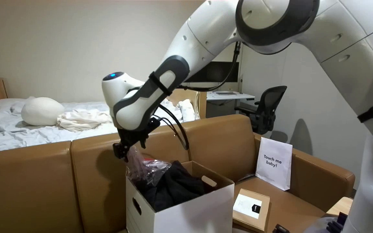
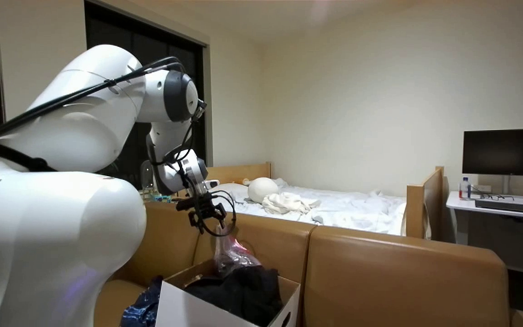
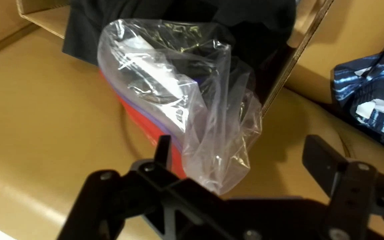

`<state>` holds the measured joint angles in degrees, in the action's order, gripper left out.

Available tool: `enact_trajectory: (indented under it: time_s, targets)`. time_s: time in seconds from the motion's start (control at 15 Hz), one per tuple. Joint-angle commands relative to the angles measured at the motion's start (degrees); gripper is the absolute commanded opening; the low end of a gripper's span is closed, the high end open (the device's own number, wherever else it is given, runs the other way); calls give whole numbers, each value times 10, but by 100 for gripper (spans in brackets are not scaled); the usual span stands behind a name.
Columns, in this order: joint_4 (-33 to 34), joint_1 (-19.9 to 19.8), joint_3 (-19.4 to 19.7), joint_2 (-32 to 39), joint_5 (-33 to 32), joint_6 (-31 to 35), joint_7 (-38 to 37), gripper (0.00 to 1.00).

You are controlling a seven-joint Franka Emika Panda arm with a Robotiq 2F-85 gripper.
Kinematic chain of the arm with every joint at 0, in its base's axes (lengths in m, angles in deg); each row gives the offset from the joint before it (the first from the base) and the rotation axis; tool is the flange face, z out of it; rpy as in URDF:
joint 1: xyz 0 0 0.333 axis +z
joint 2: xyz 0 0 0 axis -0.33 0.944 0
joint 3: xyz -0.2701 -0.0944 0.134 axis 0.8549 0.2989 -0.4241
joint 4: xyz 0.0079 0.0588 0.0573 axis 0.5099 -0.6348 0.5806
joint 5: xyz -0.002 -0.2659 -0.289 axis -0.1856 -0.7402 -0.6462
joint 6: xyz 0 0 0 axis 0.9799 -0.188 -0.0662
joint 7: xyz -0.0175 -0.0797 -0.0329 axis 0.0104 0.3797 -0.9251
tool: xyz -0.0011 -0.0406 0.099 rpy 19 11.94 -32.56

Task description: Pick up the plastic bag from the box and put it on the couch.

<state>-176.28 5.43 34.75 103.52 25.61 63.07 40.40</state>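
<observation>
1. Right up close in the wrist view, the gripper is spread wide, its two fingers well apart and clamped on nothing.
2. Straight between those fingers, look, the plastic bag, clear and crinkled, its loose end pointing up towards the gripper; whether it brushes either side, I cannot tell. A red-and-purple piece runs along one side of it, inside or behind, hard to say.
3. Down below, the bag's lower part is at a corner of the box, white outside and brown inside, with black cloth heaped just beside it.
4. Around the box we have the tan couch, its backrest close behind. A dark blue patterned bundle lies just beside the box in an exterior view; a flat carton with a white label lies on the seat, and a white paper sign reading "Touch me baby!" leans near the armrest.
5. Over the backrest now, to the bed with its rumpled white sheets, a round white cushion and a cream cloth side by side.
6. Well back, a white table carries a black monitor and a small bottle; a black office chair stands near it.
</observation>
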Motion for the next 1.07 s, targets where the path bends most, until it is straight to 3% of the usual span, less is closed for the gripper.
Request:
enact_trajectory:
  time_s: [0.0, 0.4, 0.47, 0.53, 1.0]
  targets:
    - [37, 37, 48, 69, -2, 55, -33, 100]
    - [71, 97, 133, 118, -3, 54, -166, 100]
    - [77, 99, 136, 123, 0, 54, -173, 75]
    - [81, 103, 142, 126, 1, 51, -183, 74]
    - [99, 109, 166, 142, -2, 50, -244, 26]
